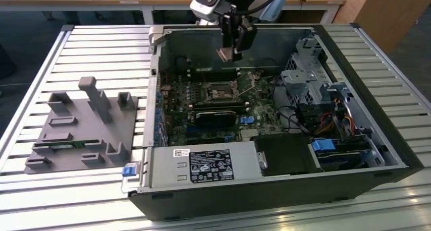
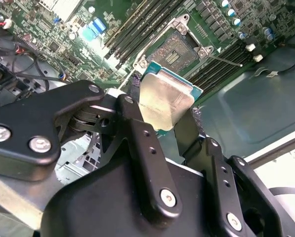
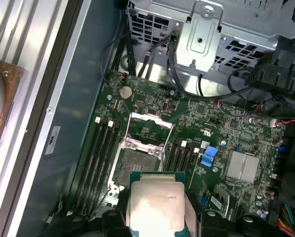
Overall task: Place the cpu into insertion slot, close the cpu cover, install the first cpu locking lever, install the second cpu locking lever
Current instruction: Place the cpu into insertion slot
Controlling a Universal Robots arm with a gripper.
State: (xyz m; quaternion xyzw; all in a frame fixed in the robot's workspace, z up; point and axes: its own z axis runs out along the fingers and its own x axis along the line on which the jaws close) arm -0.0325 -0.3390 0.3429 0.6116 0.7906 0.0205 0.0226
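Currently the cpu (image 2: 164, 98) is clamped between the fingers of the gripper (image 2: 161, 121) and hangs above the motherboard (image 3: 236, 128), not touching it. The insertion slot (image 3: 137, 165) lies bare below, with the cpu cover (image 3: 151, 129) tilted up off it, inside the open computer case (image 1: 269, 190).

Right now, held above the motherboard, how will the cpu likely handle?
The cpu looks like a stiff flat plate, so probably no flexing. Its smooth metal top seems slippery; the gripper pinches only its edges, so it could twist. Probably light.
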